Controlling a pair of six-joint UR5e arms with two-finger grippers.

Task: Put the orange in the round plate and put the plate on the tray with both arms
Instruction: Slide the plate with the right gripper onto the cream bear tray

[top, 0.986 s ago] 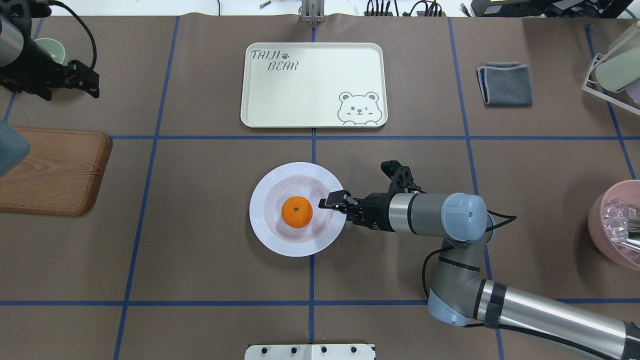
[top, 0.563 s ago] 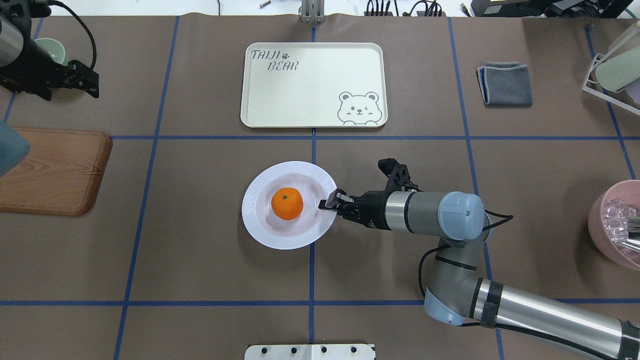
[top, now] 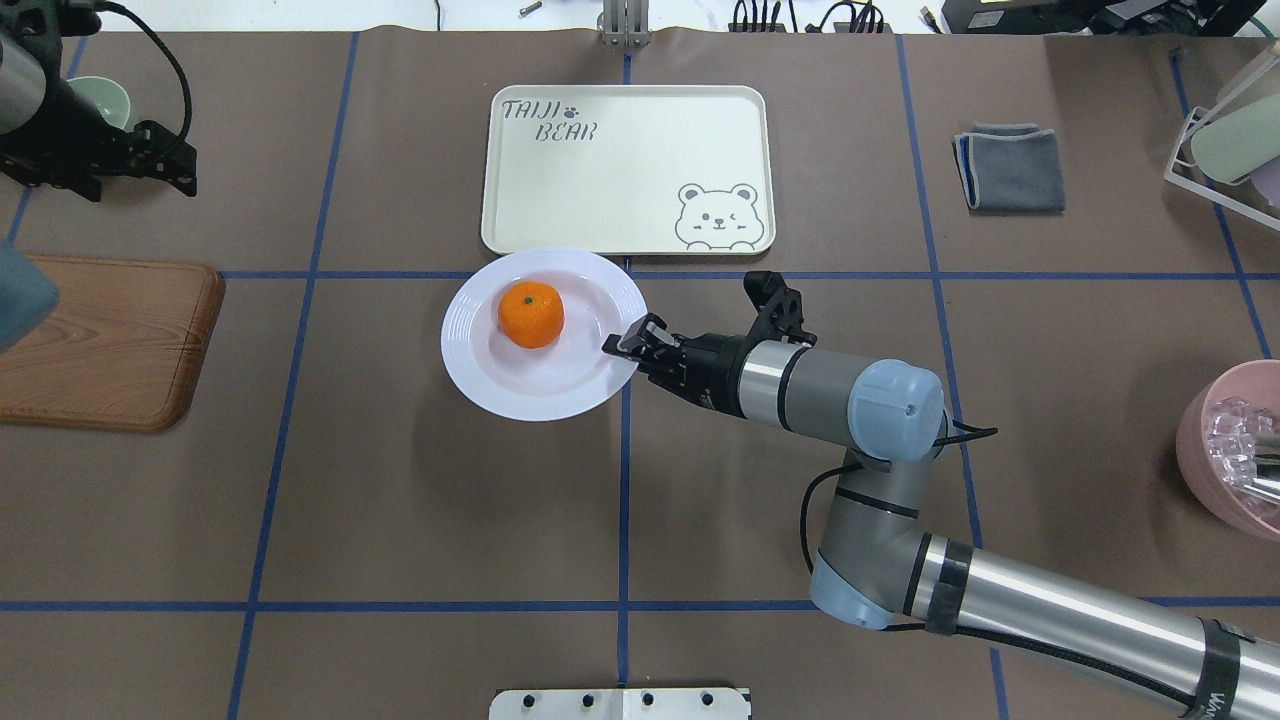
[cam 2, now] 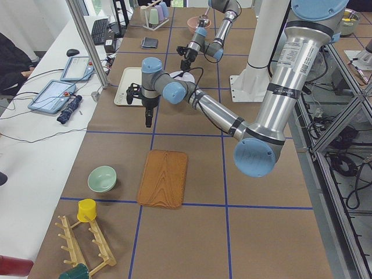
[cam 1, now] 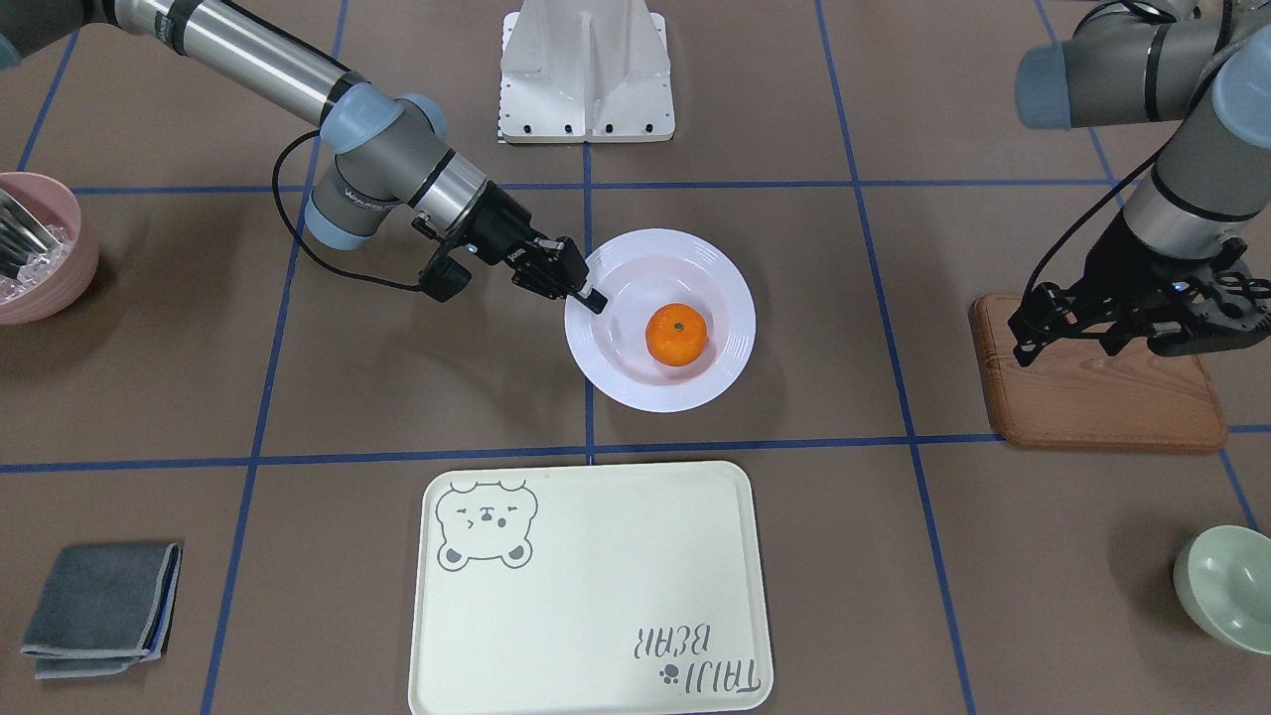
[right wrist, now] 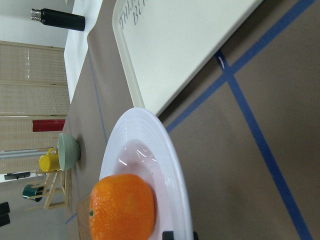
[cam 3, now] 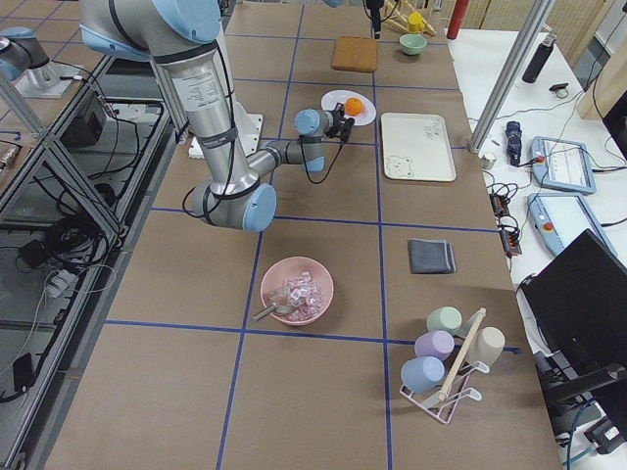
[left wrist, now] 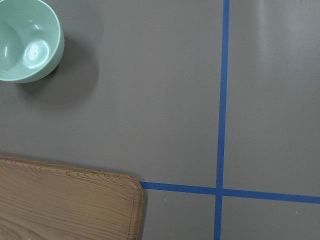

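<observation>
The orange [top: 531, 314] lies in the white round plate [top: 480, 360], on the side away from my right gripper [top: 622, 346]. That gripper is shut on the plate's right rim, as the right wrist view shows, with the orange [right wrist: 122, 207] close in front. The plate [cam 1: 730, 298] hangs by the near left corner of the cream bear tray [top: 627, 170], and its far edge overlaps the tray's rim from overhead. My left gripper [top: 185, 168] hovers far to the left beyond the wooden board, open and holding nothing.
A brown wooden board [top: 100, 340] lies at the left edge, with a pale green bowl [top: 100, 100] beyond it. A folded grey cloth [top: 1010, 168] is at the right rear. A pink bowl [top: 1230, 450] and a cup rack [top: 1220, 140] stand at the right edge.
My right gripper has carried the plate with the orange leftward and away from the robot, up to the tray's near edge. The left arm has stayed put.
</observation>
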